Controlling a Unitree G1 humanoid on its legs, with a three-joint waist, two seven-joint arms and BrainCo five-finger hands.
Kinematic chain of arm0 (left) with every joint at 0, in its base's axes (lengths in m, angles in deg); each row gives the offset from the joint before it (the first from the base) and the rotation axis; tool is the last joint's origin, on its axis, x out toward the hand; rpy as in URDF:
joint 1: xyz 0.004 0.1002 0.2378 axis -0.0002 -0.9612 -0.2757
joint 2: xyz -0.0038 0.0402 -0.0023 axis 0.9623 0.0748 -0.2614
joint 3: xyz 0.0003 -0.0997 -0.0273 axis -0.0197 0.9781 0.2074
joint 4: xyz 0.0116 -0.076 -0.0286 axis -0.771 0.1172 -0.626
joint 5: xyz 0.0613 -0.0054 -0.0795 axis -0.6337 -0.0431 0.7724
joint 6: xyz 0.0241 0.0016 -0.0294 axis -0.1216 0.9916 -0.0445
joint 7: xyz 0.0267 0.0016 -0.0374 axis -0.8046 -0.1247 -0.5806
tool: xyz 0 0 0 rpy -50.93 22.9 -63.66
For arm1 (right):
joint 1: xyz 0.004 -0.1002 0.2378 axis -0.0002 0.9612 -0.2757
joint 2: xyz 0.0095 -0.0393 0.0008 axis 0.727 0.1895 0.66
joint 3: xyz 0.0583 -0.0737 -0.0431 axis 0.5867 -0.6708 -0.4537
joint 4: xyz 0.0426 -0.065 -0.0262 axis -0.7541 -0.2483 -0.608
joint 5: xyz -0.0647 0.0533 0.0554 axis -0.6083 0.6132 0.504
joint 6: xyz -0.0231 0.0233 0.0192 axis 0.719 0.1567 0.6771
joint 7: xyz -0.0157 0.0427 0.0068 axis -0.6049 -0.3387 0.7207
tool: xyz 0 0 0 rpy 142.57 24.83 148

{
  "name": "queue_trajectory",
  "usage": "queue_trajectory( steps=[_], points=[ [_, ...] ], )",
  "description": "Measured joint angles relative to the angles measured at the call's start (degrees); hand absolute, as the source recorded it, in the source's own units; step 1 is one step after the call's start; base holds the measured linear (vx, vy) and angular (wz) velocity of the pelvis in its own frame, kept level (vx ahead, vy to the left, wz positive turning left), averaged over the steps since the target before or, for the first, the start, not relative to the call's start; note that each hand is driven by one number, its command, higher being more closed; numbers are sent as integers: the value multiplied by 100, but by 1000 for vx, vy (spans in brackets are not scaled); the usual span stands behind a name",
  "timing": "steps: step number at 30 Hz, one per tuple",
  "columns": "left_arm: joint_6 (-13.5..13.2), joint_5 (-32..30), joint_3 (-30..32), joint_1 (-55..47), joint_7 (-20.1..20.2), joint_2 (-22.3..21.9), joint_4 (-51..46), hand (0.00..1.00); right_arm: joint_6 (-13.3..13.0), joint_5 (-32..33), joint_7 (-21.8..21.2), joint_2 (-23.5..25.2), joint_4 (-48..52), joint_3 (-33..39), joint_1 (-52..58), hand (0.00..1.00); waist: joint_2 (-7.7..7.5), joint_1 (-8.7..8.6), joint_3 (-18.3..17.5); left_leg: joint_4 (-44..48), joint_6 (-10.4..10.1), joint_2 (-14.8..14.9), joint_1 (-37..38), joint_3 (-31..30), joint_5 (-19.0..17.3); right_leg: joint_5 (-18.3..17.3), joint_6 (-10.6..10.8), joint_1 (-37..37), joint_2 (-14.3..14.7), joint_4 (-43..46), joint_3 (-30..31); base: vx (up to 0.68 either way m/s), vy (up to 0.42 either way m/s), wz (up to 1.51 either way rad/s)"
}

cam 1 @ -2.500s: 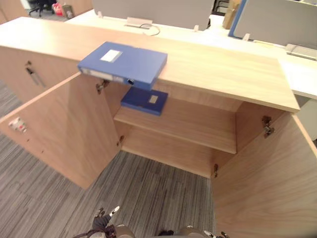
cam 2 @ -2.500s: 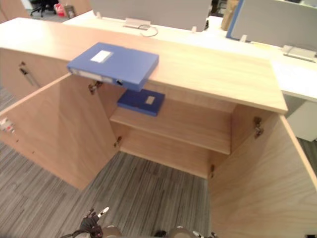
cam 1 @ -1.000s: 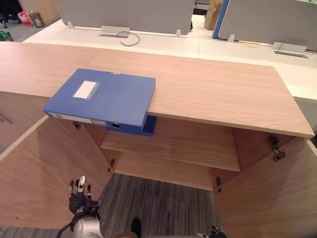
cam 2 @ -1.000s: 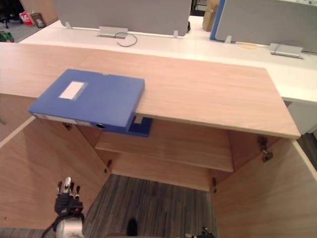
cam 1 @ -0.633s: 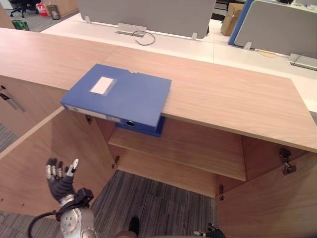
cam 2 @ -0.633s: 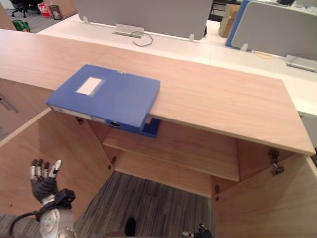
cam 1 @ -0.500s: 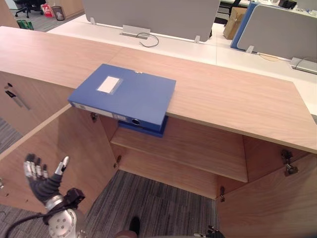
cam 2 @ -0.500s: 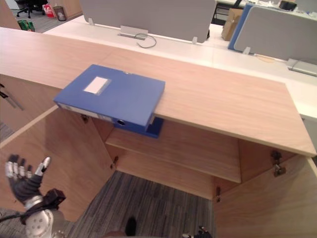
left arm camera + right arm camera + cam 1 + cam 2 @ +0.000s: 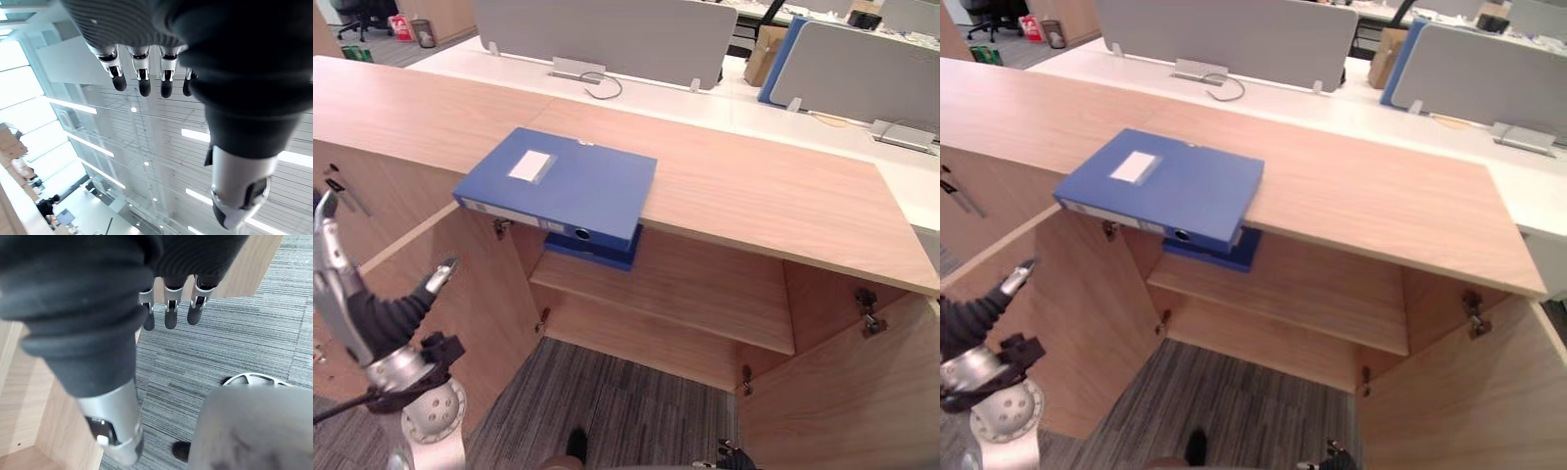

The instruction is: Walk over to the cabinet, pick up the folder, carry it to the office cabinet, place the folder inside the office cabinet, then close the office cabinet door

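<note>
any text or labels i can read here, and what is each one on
No text can be read in these views.
White label on top of the blue folder: blank or too small to read.
Pale strip along the folder's spine: too small to read.

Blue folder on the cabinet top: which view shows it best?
The left eye view: the blue folder lies whole near the middle, label up. The right eye view shows it equally whole. The left wrist view faces the ceiling, the right wrist view the carpet.
</note>
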Motion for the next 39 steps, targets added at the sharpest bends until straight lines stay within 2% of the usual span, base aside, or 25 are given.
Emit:
queue_trajectory(
  steps=[5,8,12,20,25,39],
  points=[
    [168,-710,-199,236,4,581,645,0,-48,-219,-32,-89,-55,-47,62,0,75,-29,-91,-12,-58,101,77,183,-34,18,-33,-3,61,-13,201,-6,-38,-20],
    [303,-1013,-213,376,-18,796,982,0,-60,-320,-79,-140,-56,-116,170,0,139,-29,-142,-25,-76,128,126,233,-47,27,-47,14,77,-17,250,-24,-18,-10],
    [460,-1345,-214,487,-47,1114,1285,0,-134,-446,-105,-156,-55,-158,198,0,153,-28,-180,-28,-99,183,177,363,-66,48,-79,0,109,-33,390,-33,-6,-17],
    [504,-1684,-239,974,-50,1840,2008,0,-180,-547,-136,-155,17,-156,212,0,153,-70,-182,-33,-104,191,289,359,-89,50,-80,133,129,-119,389,-3,-1,-1],
    [502,-1760,-378,1152,15,2082,2470,0,-187,-655,-151,-144,64,-158,225,0,136,-87,-201,-34,-141,184,364,386,-144,51,-78,220,127,-205,397,18,-11,-5],
    [522,-1750,-550,1483,326,2143,3392,0,-190,-775,-195,-131,184,-166,317,0,112,-169,-220,-37,-218,201,503,534,-245,52,-81,369,153,-343,522,10,-15,-5]
  ],
)
